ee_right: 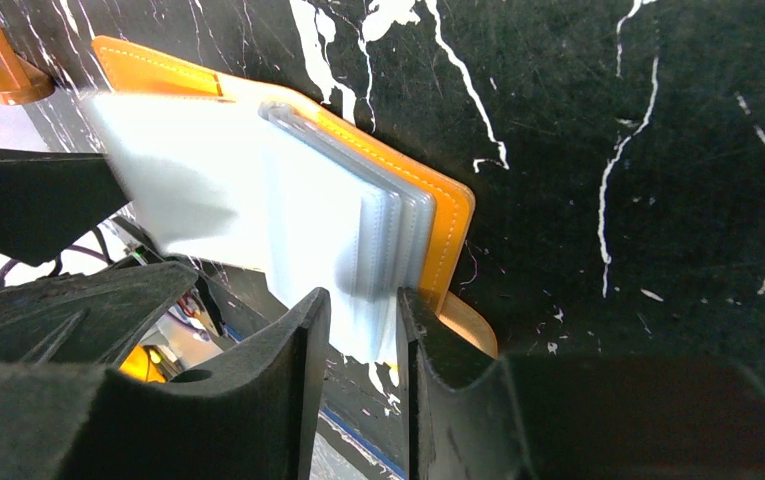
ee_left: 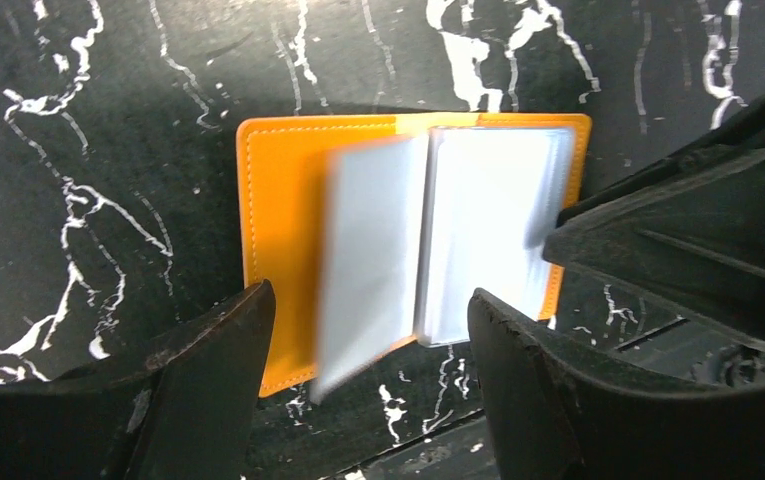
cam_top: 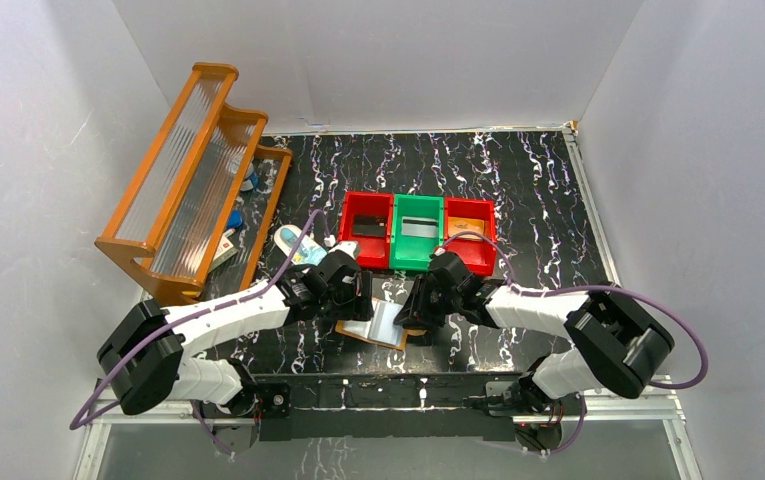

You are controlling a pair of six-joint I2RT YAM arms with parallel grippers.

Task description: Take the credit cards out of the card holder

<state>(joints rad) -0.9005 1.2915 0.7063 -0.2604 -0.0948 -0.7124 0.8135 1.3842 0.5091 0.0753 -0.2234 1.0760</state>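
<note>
Here the card holder [ee_left: 278,250] lies open on the black table [cam_top: 558,200], near its front edge, clear sleeves [ee_right: 328,200] fanned. We see the left gripper [ee_left: 370,298] spread wide over it, grasping nothing. The right gripper [ee_right: 363,295] has jaws narrowly apart at the sleeves' edge; if it pinches them we cannot tell. Both wrists hide part of the holder from above. Behind stand red and green bins [cam_top: 417,235]; left, a wooden rack [cam_top: 193,180].

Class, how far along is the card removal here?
Done: the card holder lies open on the table, with cards out in the bins. In hand: a blurred sleeve page stands half-turned under the open left gripper; the right gripper sits at the holder's edge. Left: any card still in the sleeves.
</note>
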